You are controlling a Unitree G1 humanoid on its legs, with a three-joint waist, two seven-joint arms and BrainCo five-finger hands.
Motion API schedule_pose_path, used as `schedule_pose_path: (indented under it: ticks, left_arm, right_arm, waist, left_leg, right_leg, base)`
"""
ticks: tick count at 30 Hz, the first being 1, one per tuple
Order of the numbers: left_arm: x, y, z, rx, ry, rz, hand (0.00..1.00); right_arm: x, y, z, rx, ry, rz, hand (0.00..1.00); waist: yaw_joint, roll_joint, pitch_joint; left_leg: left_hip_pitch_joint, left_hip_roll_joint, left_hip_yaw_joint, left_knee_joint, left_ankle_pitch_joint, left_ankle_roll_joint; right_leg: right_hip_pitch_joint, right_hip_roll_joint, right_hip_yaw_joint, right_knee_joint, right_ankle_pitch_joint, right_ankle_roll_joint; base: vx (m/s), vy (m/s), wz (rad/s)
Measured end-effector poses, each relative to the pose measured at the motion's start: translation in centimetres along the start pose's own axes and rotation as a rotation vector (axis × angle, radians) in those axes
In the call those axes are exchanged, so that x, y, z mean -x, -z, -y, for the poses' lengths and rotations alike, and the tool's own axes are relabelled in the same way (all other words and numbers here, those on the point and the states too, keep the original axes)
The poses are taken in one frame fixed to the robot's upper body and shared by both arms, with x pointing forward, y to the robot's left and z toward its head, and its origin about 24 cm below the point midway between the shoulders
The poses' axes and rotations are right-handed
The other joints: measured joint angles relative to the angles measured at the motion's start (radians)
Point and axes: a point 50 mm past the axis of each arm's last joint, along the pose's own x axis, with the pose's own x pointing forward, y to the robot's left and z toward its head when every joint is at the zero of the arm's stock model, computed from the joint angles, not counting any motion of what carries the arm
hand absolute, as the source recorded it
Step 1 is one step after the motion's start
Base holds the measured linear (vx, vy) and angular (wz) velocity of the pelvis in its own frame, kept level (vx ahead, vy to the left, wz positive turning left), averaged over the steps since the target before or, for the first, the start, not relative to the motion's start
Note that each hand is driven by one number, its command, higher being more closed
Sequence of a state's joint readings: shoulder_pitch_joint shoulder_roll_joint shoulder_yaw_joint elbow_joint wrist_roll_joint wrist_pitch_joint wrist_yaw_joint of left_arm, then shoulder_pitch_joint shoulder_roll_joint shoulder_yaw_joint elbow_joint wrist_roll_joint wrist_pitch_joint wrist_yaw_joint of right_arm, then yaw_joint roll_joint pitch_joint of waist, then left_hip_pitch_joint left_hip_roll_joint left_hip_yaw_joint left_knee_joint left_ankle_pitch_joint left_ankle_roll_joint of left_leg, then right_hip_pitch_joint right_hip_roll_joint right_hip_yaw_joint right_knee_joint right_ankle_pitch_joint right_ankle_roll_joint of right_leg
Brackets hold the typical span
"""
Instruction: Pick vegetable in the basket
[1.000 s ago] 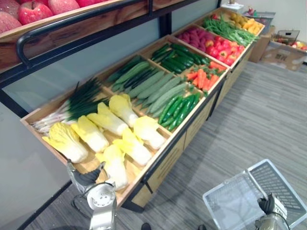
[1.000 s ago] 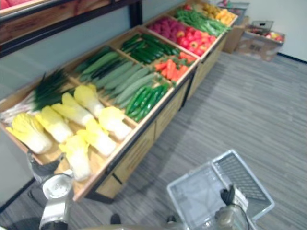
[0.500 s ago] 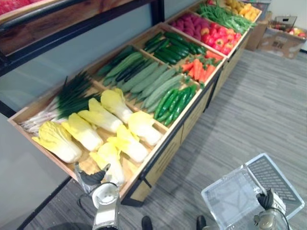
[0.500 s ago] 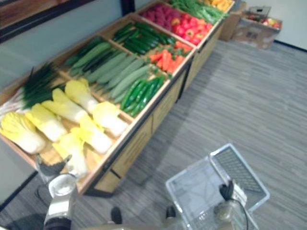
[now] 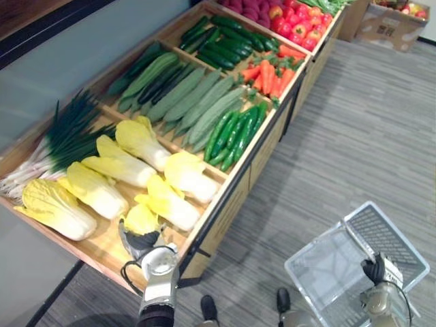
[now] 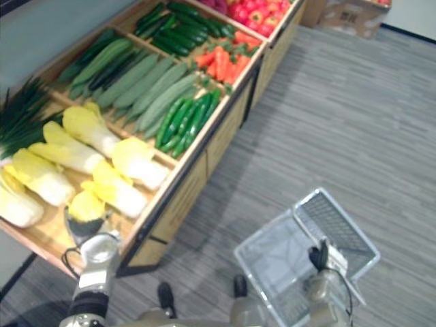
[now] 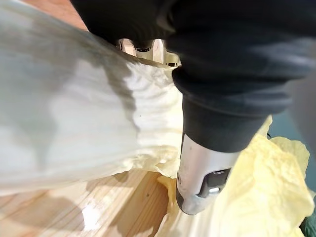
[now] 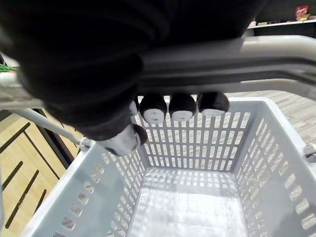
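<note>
Working at the near front corner of the slanted wooden produce shelf (image 5: 228,214), pressing the left hand (image 5: 141,242) up against the pale yellow, white-stalked napa cabbage (image 5: 141,219) lying closest to the shelf's front edge; not showing whether that hand is closing round it or merely lying on it, so leaving the hold impossible to tell. Gripping the grey bar handle (image 8: 276,54) of the pale grey slatted plastic basket (image 5: 327,269) with the right hand (image 8: 182,106), curled fully round the bar, and holding the empty basket above the grey striped carpet floor (image 5: 361,136), well out from the shelf's front. Risking, judging from this, a weak purchase on soft loose leaves rather than the firm stalk, letting the cabbage slide free and tumble off the shelf's front edge. Risking also dragging the neighbouring yellow cabbage (image 5: 170,204), just up the shelf from it, out of place. Facing a long carry from shelf to basket, inviting a drop short of the basket's rim, or a tilting basket spilling it.
</note>
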State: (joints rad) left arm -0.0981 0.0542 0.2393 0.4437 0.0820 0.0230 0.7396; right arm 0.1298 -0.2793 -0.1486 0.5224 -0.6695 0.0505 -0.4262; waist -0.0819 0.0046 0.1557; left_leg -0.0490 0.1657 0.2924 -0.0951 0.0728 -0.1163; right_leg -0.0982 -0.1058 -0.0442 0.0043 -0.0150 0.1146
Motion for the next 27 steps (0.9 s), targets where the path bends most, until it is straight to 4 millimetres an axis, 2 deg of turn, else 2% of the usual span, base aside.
schedule_pose_path:
  ticks: [5, 6, 11, 16, 22, 27]
  left_arm:
    - [-0.4, 0.3, 0.2, -0.037, 0.017, 0.001, 0.0]
    - [-0.4, 0.6, 0.2, -0.051, 0.022, -0.004, 1.0]
    - [-1.0, 2.1, -0.5, -0.081, 0.001, -0.069, 1.0]
    - [-1.9, 3.3, -1.5, -0.11, -0.053, -0.123, 1.0]
    - [-2.6, 3.8, -2.1, -0.132, -0.086, -0.155, 1.0]
    - [-2.8, 4.0, -2.3, -0.134, -0.101, -0.176, 1.0]
  right_arm:
    - [0.3, 0.3, -0.1, 0.002, -0.007, 0.001, 1.0]
    - [0.3, 0.4, -0.1, 0.004, -0.009, -0.002, 1.0]
    - [1.0, 1.2, -0.3, 0.016, -0.022, -0.018, 1.0]
    - [1.1, 2.1, 0.2, 0.048, -0.02, -0.016, 1.0]
    - [1.1, 3.0, 0.8, 0.087, -0.026, -0.002, 1.0]
    - [1.1, 2.7, 0.7, 0.105, -0.048, 0.045, 1.0]
  waist:
    - [0.0, -0.001, 0.0]
    - [0.0, -0.003, 0.001]
    - [-0.004, -0.009, 0.001]
    - [-0.023, -0.022, 0.001]
    - [-0.027, -0.023, -0.004]
    - [-0.035, -0.03, -0.022]
  left_leg:
    - [0.005, 0.001, 0.005, 0.0, -0.001, -0.001]
    - [0.009, 0.001, 0.01, 0.0, -0.002, -0.001]
    - [0.022, 0.0, 0.029, 0.0, -0.004, -0.001]
    - [0.037, -0.003, 0.04, -0.001, -0.007, -0.002]
    - [0.054, 0.005, 0.055, -0.006, -0.009, -0.006]
    - [0.056, 0.005, 0.055, -0.006, -0.009, -0.006]
  right_leg:
    - [0.0, 0.001, 0.007, -0.002, 0.01, 0.001]
    - [0.001, 0.001, 0.014, -0.003, 0.013, 0.001]
    - [0.004, 0.0, 0.031, -0.017, 0.027, 0.003]
    - [0.021, -0.002, 0.042, -0.038, 0.034, 0.01]
    - [0.032, 0.007, 0.055, -0.041, 0.038, 0.007]
    - [0.035, 0.008, 0.055, -0.044, 0.038, 0.007]
  base:
    - [-0.04, -0.006, -0.04]
    - [-0.05, -0.003, -0.13]
    - [-0.05, -0.005, -0.13]
    - [-0.02, -0.006, -0.05]
    - [-0.01, -0.012, -0.08]
    - [0.0, 0.0, 0.0]
